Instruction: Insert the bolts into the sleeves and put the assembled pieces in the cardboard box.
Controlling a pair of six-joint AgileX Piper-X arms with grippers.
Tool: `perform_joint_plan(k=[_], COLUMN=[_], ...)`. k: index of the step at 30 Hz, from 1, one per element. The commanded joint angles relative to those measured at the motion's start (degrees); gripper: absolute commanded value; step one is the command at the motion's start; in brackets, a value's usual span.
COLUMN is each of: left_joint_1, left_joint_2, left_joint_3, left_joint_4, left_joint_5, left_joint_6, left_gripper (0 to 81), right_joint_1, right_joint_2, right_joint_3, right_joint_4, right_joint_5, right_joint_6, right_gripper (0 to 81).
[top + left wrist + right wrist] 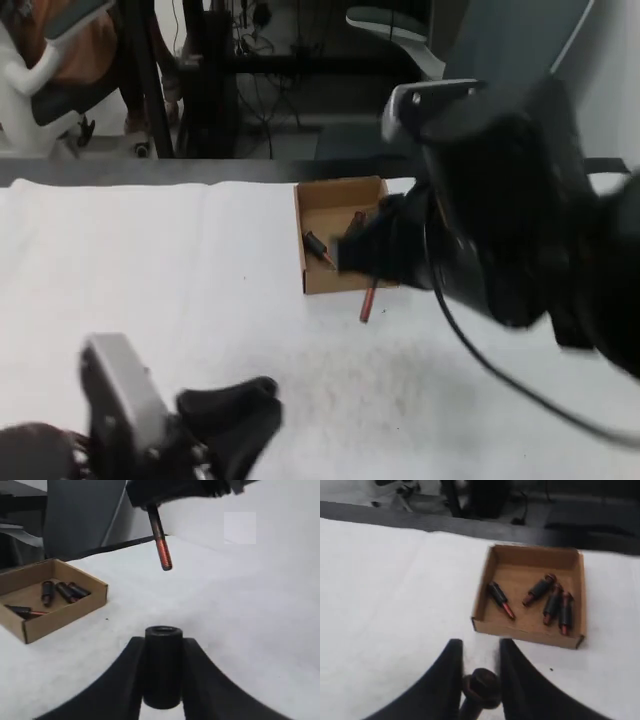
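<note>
My left gripper is shut on a black sleeve, held upright with its hole facing up. Above and beyond it, the right gripper holds a bolt with the copper threaded end pointing down. In the right wrist view the bolt's head sits between the fingers of my right gripper. The cardboard box lies just beyond and holds several assembled pieces. From the high view the bolt hangs at the box's near edge, and my left gripper is low at the front left.
White cloth covers the bench, with open room left of the box. The bench's dark far edge runs behind the box, with chairs and stands beyond it.
</note>
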Motion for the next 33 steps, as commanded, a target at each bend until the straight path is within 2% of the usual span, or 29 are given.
perform_joint_plan(k=[1,5,9,16,25,33], left_joint_1=[-12.7,-16.39,-16.39,-16.39,-18.05,-18.03], left_joint_2=[18.02,32.92,40.47,41.48,41.48,41.48], left_joint_3=[-1.57,-4.45,-6.24,-6.34,-6.34,-6.34], left_joint_4=[-18.45,-29.17,-39.16,-47.0,-45.84,-45.26], left_joint_5=[-11.46,-11.9,-11.9,-9.25,-8.32,-8.32], left_joint_6=[0.36,-0.92,-5.56,-8.65,-9.51,-9.51], left_gripper=[1.8,1.8,1.8,1.8,1.8,1.8], right_joint_1=[9.03,13.77,15.24,15.22,15.22,15.22], right_joint_2=[-11.57,-16.52,-17.66,-17.64,-17.64,-17.64], right_joint_3=[7.61,12.45,13.98,15.4,15.47,15.47], right_joint_4=[-9.94,-12.49,-12.47,-12.47,-19.04,-18.22], right_joint_5=[4.6,4.79,4.79,2.9,2.21,1.25], right_joint_6=[-11.37,-21.3,-22.66,-21.06,-20.79,-20.68], right_gripper=[0.6,0.6,0.6,0.6,0.6,0.6])
